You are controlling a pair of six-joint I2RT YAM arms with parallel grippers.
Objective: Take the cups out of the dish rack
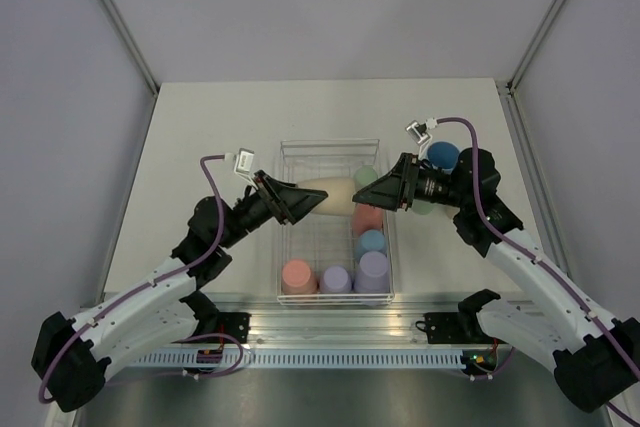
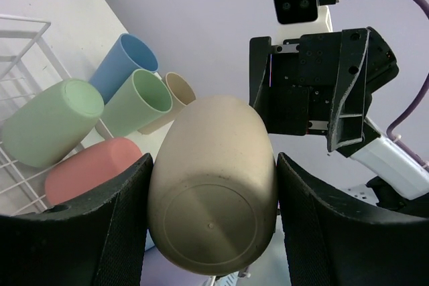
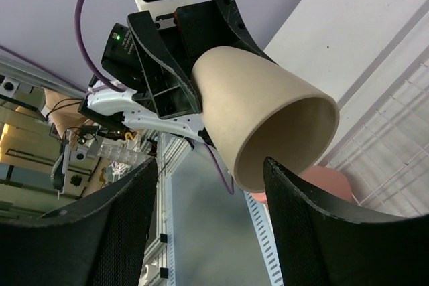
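My left gripper point(image 1: 300, 201) is shut on a beige cup point(image 1: 327, 195), holding it on its side above the white wire dish rack point(image 1: 284, 247). In the left wrist view the cup's base point(image 2: 213, 199) faces the camera, pressed between both fingers. My right gripper point(image 1: 380, 193) stands open at the cup's mouth. In the right wrist view the cup point(image 3: 261, 118) points its open rim toward me, and one right finger point(image 3: 322, 232) overlaps the lower rim. Salmon point(image 1: 297, 275), lavender point(image 1: 335, 279) and blue point(image 1: 371, 242) cups stand in the rack.
A blue cup point(image 1: 443, 155) and a green one point(image 1: 428, 209) sit on the table right of the rack, behind my right wrist. One more cup lies near them: beige point(image 2: 171, 98). Grey walls close in on three sides.
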